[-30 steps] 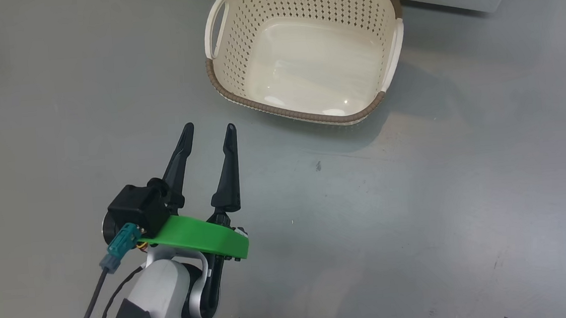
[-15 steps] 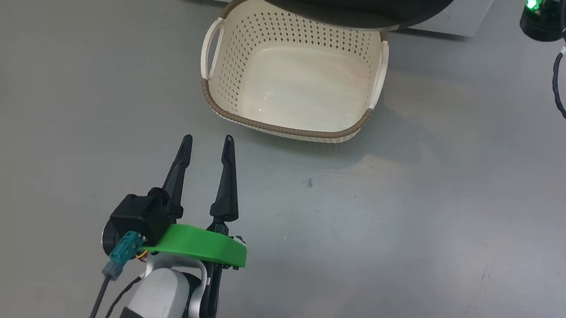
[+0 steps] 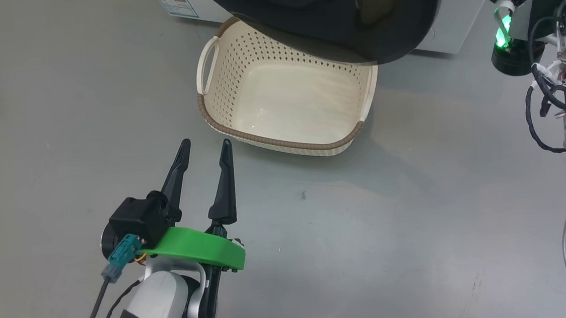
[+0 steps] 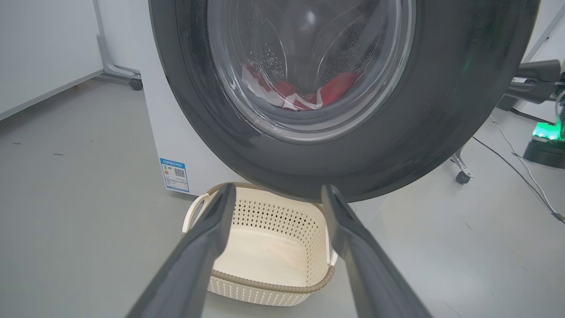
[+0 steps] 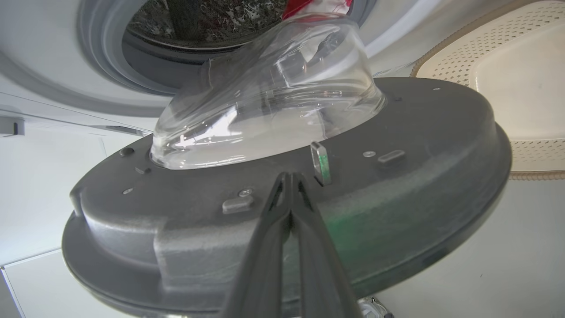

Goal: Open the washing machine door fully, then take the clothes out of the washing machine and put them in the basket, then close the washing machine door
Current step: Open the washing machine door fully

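One washing machine door (image 3: 379, 30); under it one basket (image 3: 241, 71), behind it one washing machine (image 4: 167, 110) bearing one blue label (image 3: 174, 0).

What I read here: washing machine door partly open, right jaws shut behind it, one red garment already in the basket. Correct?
Wrong on the basket: the head view shows it empty; the red clothes lie in the drum. The washing machine door is partly open and the right gripper sits behind it, jaws shut.

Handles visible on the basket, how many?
2. One handle on the basket's left side in the head view, the other handle on its right side, far end hidden under the washing machine door.
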### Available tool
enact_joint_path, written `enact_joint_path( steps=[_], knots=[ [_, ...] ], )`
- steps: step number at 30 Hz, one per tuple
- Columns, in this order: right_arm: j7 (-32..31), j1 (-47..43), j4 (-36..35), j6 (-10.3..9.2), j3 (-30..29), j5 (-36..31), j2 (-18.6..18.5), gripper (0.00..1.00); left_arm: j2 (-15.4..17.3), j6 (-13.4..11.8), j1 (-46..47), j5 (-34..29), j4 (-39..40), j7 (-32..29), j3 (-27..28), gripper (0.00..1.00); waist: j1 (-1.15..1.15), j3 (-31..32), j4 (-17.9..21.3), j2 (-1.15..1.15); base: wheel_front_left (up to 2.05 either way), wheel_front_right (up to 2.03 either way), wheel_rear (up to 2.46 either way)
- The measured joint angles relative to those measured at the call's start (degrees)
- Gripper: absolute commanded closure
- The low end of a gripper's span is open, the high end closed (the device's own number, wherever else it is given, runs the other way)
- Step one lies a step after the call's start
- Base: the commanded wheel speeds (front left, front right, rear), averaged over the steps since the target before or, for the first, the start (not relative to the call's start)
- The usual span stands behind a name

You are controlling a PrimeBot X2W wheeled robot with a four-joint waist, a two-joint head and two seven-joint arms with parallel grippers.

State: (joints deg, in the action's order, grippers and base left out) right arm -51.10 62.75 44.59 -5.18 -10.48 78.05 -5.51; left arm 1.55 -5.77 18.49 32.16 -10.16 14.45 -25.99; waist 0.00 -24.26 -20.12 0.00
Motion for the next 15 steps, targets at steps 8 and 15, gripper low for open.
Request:
enact_joint_path(
  steps=[8,15],
  knots=[
    [1.5,-1.8,-2.4,1.25,0.4,-0.6,0.3,1.00,0.0,0.0,-0.3,0.0,0.0,0.0,0.3,0.00,0.00,0.9,0.4,0.00,0.00,0.00,0.00],
    [9.3,-5.4,-6.4,9.61,4.8,-9.7,-2.1,1.00,0.0,0.0,-0.6,-1.8,-0.6,0.0,3.9,0.00,0.00,2.9,1.0,0.00,0.00,0.00,0.00]
  ],
)
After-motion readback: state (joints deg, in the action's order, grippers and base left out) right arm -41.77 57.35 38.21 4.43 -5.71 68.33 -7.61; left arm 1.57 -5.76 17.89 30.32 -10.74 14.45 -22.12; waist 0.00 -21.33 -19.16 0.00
